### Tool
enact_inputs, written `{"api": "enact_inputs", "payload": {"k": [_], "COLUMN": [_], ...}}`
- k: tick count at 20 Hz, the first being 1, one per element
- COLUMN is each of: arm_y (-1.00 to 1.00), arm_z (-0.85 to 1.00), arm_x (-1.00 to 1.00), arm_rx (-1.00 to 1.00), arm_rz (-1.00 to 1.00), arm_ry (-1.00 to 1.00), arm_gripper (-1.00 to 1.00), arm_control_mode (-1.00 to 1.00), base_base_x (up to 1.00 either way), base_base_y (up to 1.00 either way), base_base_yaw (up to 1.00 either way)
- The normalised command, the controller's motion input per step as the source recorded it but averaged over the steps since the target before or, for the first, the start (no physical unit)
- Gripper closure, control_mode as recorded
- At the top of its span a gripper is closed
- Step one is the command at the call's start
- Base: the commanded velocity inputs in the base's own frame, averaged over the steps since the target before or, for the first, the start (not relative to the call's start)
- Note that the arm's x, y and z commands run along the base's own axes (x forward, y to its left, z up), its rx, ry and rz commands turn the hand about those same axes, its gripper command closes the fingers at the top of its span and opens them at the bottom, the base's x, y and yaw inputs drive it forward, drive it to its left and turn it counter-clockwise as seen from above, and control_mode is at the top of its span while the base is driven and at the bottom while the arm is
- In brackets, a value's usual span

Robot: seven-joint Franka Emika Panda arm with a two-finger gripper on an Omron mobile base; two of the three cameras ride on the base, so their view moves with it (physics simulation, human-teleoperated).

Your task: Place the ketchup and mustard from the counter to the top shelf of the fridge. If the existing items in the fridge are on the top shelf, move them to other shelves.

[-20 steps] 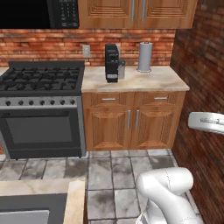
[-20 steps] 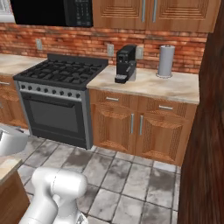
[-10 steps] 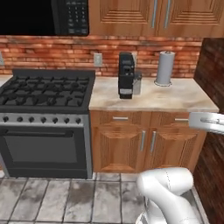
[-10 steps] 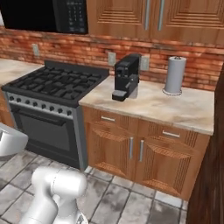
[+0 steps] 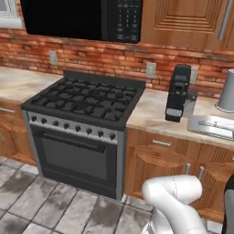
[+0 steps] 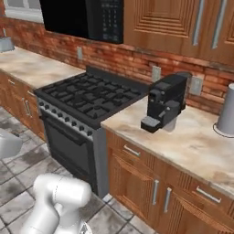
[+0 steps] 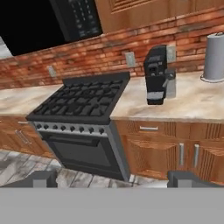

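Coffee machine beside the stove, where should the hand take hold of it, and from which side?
Probably grip the coffee machine around its upright body, coming from the front: its sides look narrow and flat, and the brick wall blocks the back.

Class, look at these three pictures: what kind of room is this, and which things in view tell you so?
A home kitchen, rendered. Signs: a gas stove with an oven below, a black microwave mounted above it, and a coffee machine on the counter over wooden cabinets, against a brick wall.

The grey paper towel roll and counter (image 5: 155, 112) are cut off at the right edge.
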Motion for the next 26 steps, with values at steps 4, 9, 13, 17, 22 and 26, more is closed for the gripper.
{"api": "enact_inputs", "payload": {"k": [4,9,13,17,22,26], "arm_y": [0.0,0.0,0.0,0.0,0.0,0.0], "arm_z": [0.0,0.0,0.0,0.0,0.0,0.0], "arm_x": [0.0,0.0,0.0,0.0,0.0,0.0], "arm_rx": [0.0,0.0,0.0,0.0,0.0,0.0], "arm_rz": [0.0,0.0,0.0,0.0,0.0,0.0], "arm_ry": [0.0,0.0,0.0,0.0,0.0,0.0], "arm_gripper": [-1.0,-1.0,-1.0,-1.0,-1.0,-1.0], "arm_control_mode": [1.0,1.0,1.0,1.0,1.0,1.0], "base_base_x": [0.56,0.57,0.84,1.0,1.0,1.0], "base_base_y": [0.0,0.0,0.0,0.0,0.0,0.0], "base_base_yaw": [0.91,0.92,0.83,0.63,0.32,0.3]}}
